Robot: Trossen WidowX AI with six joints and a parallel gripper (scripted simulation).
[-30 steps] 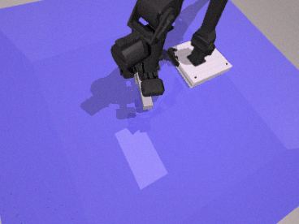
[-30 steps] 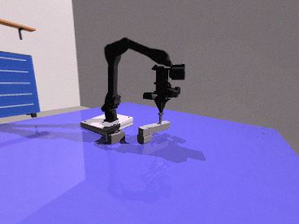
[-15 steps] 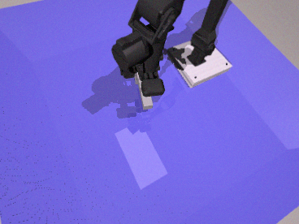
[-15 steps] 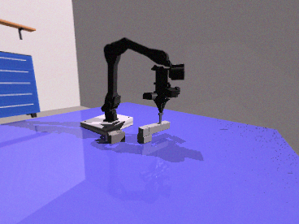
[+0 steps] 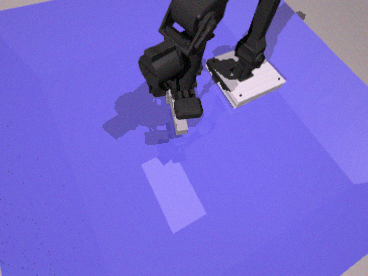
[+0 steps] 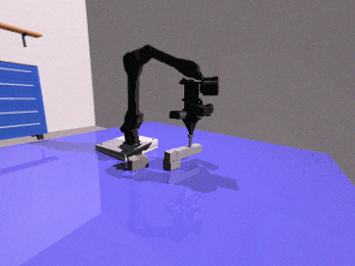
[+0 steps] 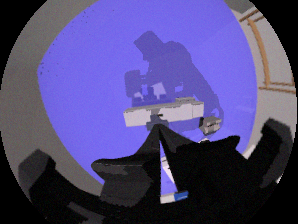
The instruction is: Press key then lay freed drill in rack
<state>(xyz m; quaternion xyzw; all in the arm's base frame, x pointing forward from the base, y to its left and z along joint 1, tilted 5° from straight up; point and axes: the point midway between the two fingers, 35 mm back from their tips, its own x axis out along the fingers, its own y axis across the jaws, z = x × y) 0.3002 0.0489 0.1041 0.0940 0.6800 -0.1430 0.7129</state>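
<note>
Closed gripper (image 6: 191, 140) tip down on the grey block (image 6: 182, 155)

Fingers pinched together, holding nothing. Broad blue table (image 6: 270, 212) lies open toward the near edges; a second block (image 6: 137, 162) sits beside the arm's base plate (image 6: 126, 146).

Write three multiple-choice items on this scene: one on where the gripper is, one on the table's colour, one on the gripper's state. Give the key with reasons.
1. The gripper is
A. above the pale grey block
B. over the arm's base plate
C. off the table's edge

2. The table is
A. green
B. blue-violet
C. white

3. The fingers are
A. wide open
B. shut on a drill
C. shut, holding nothing

Key: 1 A, the exterior view shows the tip pointing down onto the block's top; 2 B, every view shows that colour; 3 C, the fingers meet in a point with nothing between them.
</note>
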